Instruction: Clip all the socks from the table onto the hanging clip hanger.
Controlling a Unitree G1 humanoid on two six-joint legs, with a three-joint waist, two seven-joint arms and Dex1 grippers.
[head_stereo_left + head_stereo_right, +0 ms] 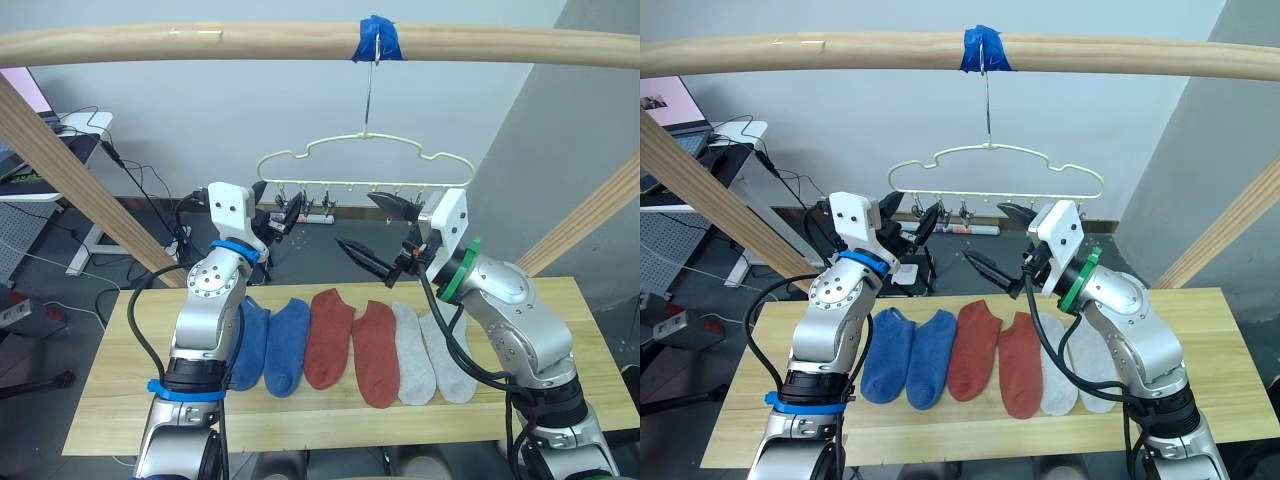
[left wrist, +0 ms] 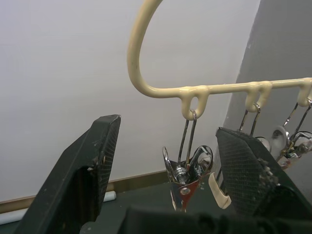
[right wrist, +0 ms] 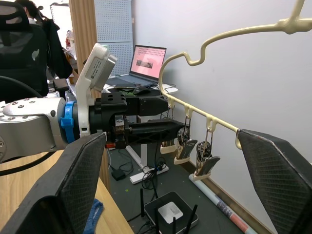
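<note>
Two grippers are raised at the hanger with nothing in them. The left gripper [image 1: 277,219], left of centre in the head views, has its fingers spread apart around the end clip [image 2: 184,179]; in the left wrist view that clip hangs between the two black fingers [image 2: 90,165], touching neither as far as I can tell. The right gripper [image 1: 383,232], just right of centre, also has its fingers wide apart, one up near the row of clips and one pointing leftward and slightly up, and it grips nothing.

Just above both grippers, in the upper middle of the frame, the clip hanger [image 1: 365,162] hangs by its long hook from a round wooden pole [image 1: 200,45] across the top, held there with blue tape [image 1: 377,40]. Every clip I can see is bare.

Below, across the lower middle of the frame, all six socks lie side by side on the table [image 1: 110,395]: the blue socks [image 1: 285,345] at left, the rust-red socks [image 1: 375,352] in the middle, the light grey socks [image 1: 412,355] at right, well apart from both grippers.

My reading is that no sock has been clipped yet, and this looks like an approach to the first clip. The next move probably calls for one gripper to drop to the table and pinch a sock while the other squeezes the clip open.
</note>
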